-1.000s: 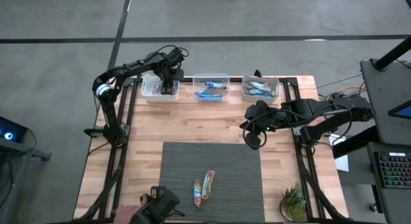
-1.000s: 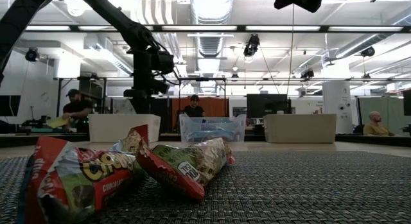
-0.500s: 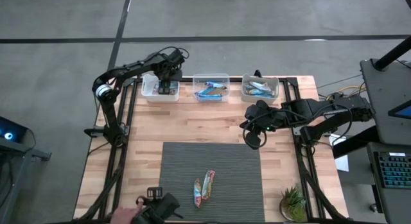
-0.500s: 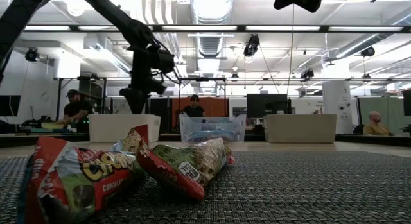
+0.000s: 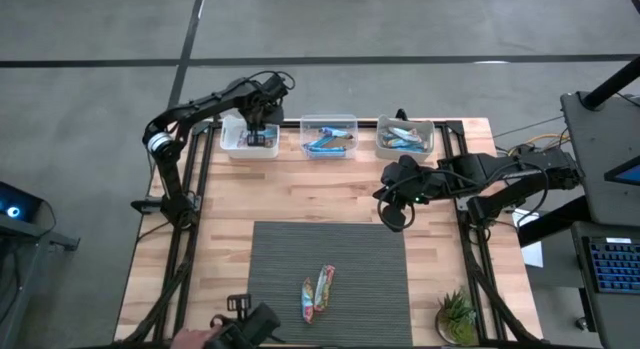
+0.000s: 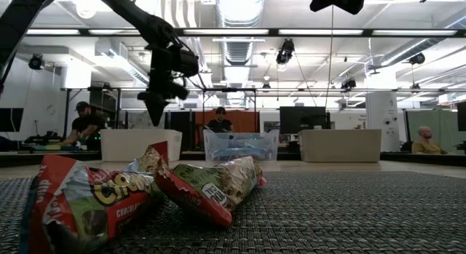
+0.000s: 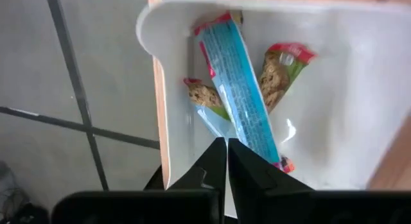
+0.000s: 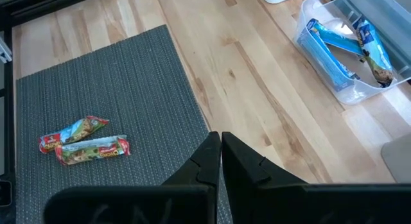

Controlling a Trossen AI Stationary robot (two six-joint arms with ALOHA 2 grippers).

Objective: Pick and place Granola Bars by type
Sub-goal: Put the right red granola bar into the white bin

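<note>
left gripper (image 7: 221,161) clenched empty above white bin (image 7: 359,89) | right gripper (image 8: 215,153) clenched, two granola bars (image 8: 83,142) well ahead | light, crinkly, slippery foil: you should pinch mid-length

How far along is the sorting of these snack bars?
Mostly done: bars already lie in the left bin, middle bin and right bin. The left tool, shut and empty, hangs above the left bin; the right tool waits shut over the table. Two bars remain on the mat.

Bright, even light from ceiling lamps (image 6: 237,5) at 12 o'clock; shadows are soft. The near bars (image 6: 95,199) are blurred; the white bin (image 7: 334,115) shows faint glare.
</note>
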